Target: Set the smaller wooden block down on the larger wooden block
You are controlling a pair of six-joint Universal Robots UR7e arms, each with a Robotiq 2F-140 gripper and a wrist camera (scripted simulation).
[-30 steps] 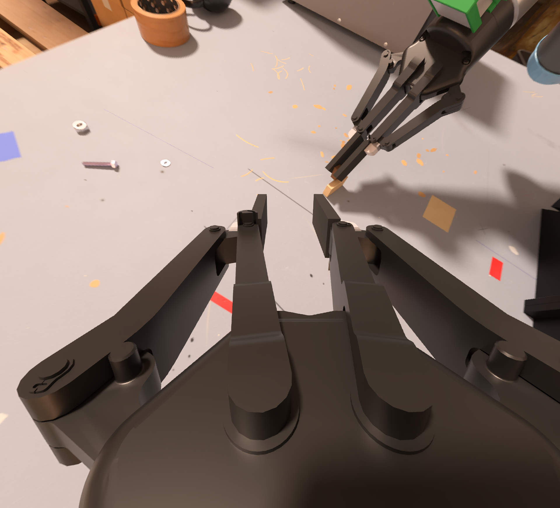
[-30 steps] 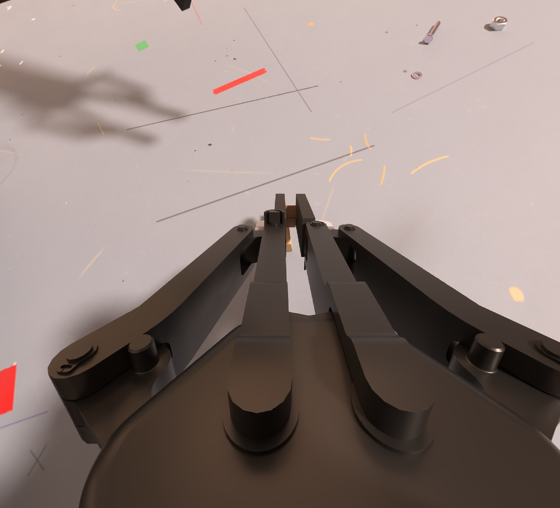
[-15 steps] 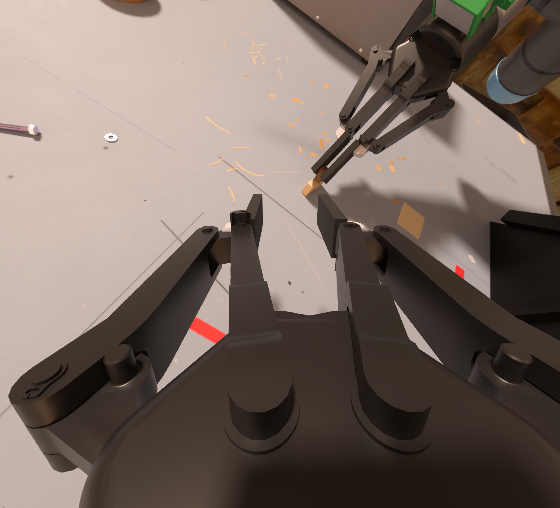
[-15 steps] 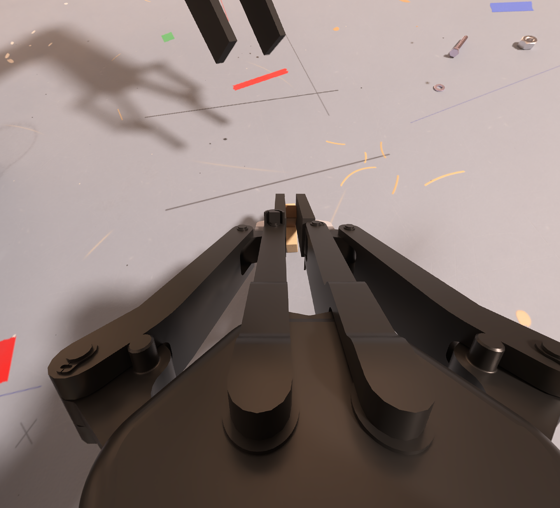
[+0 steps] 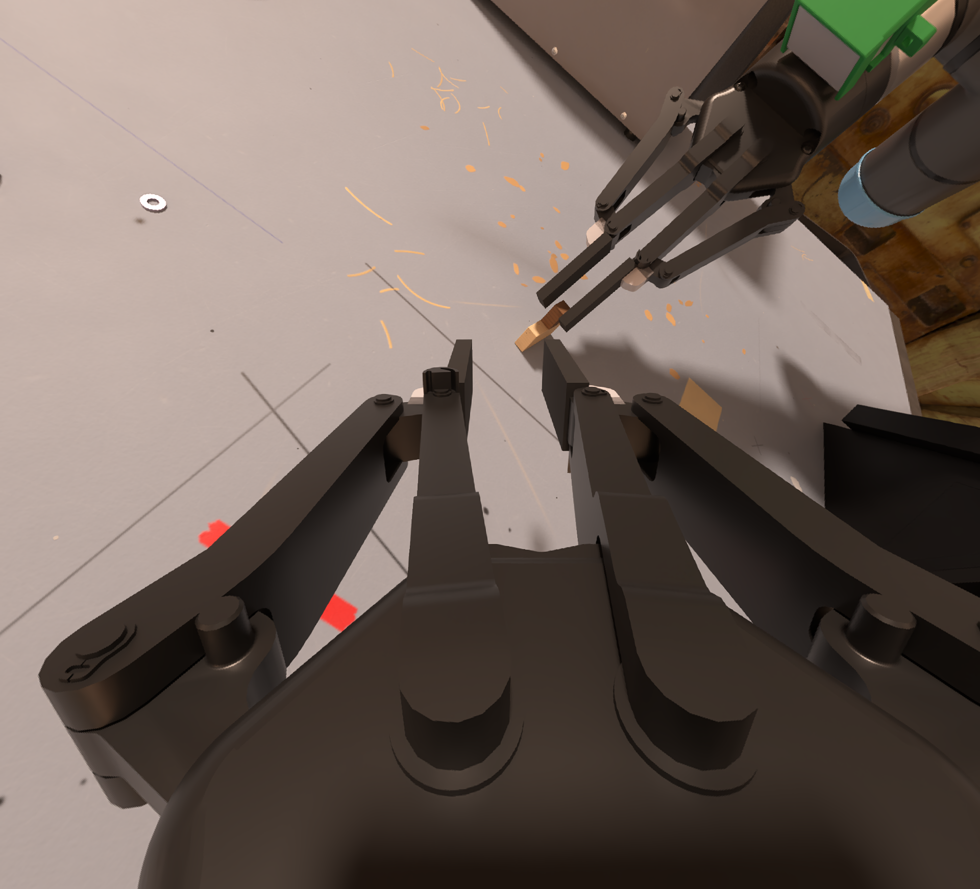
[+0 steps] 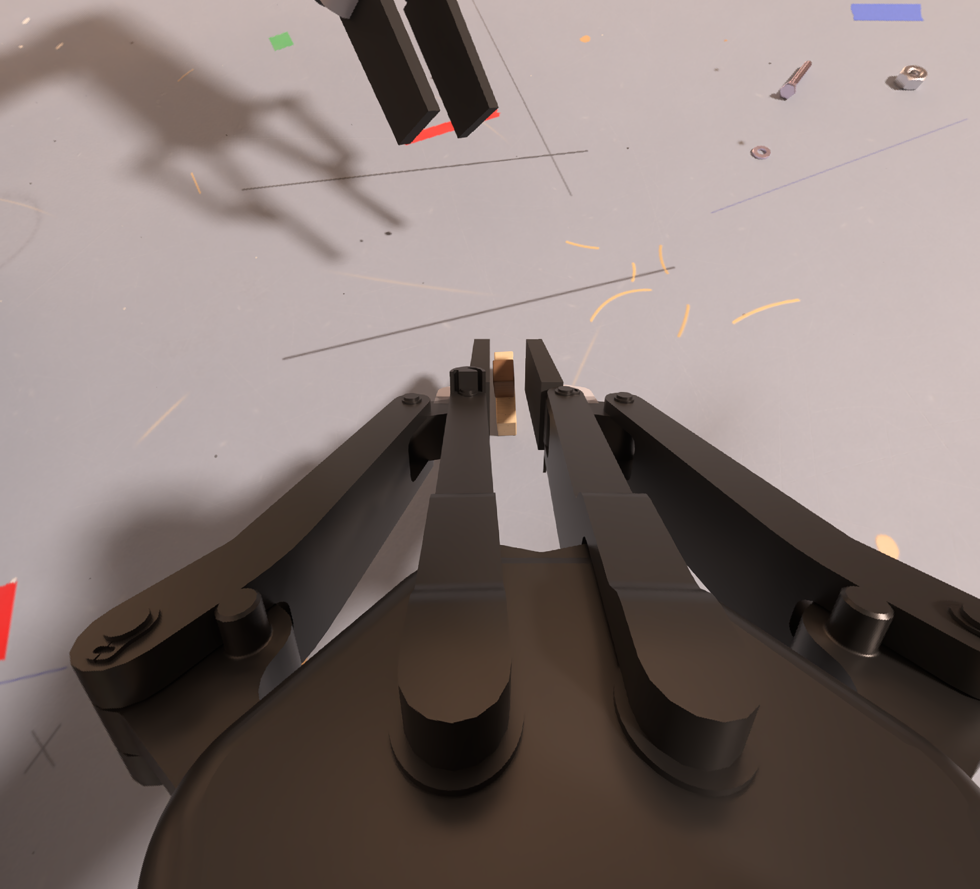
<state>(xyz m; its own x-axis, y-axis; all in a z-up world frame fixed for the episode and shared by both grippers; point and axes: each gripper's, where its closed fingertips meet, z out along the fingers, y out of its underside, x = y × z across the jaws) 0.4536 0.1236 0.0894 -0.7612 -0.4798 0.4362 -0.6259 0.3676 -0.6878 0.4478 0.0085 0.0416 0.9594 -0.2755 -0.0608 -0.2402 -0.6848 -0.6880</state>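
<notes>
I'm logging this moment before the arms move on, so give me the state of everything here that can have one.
right gripper: slightly open, gap beside the wood.
wooden block: between its fingers, unclamped; one piece or two stacked, cannot tell.
left gripper: open, empty, above the table.
bolt: lying flat.
nut: loose on the table.
washer: lying flat.

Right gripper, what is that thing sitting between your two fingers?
A wooden block sits between the fingers of the right gripper, close against one finger with a bare gap to the other. The right wrist view shows it.
</notes>
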